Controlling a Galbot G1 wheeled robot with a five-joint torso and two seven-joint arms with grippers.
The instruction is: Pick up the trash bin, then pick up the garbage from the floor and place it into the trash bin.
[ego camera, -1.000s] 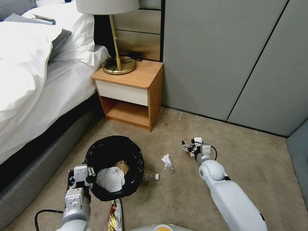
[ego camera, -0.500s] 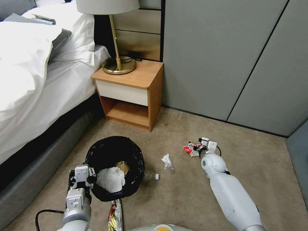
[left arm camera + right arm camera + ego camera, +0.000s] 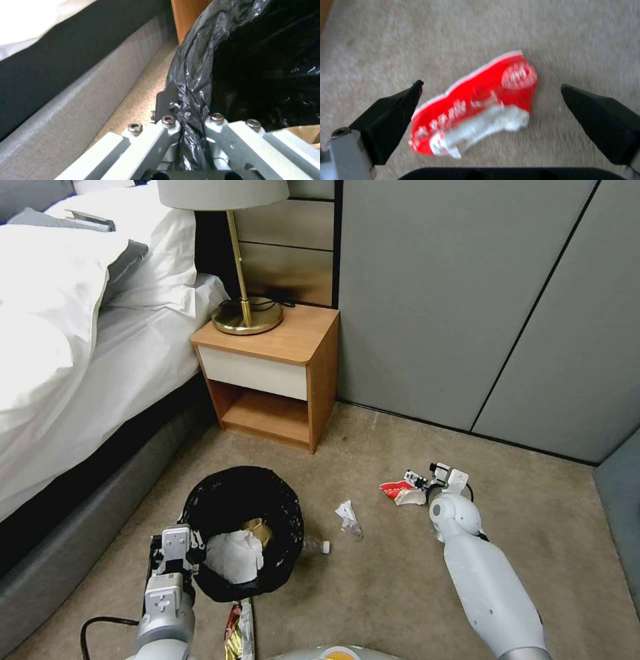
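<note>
The left gripper [image 3: 179,551] is clenched on the near-left rim of the trash bin [image 3: 243,532], pinching the black liner, likely to keep the bin carried and mouth-up for drops. To the bin's right, the right gripper [image 3: 419,479] hovers with its fingers spread, straddling the red-and-white packet [image 3: 476,112] on the carpet. The packet lies flat, its long axis running diagonally between the fingertips [image 3: 415,86].
</note>
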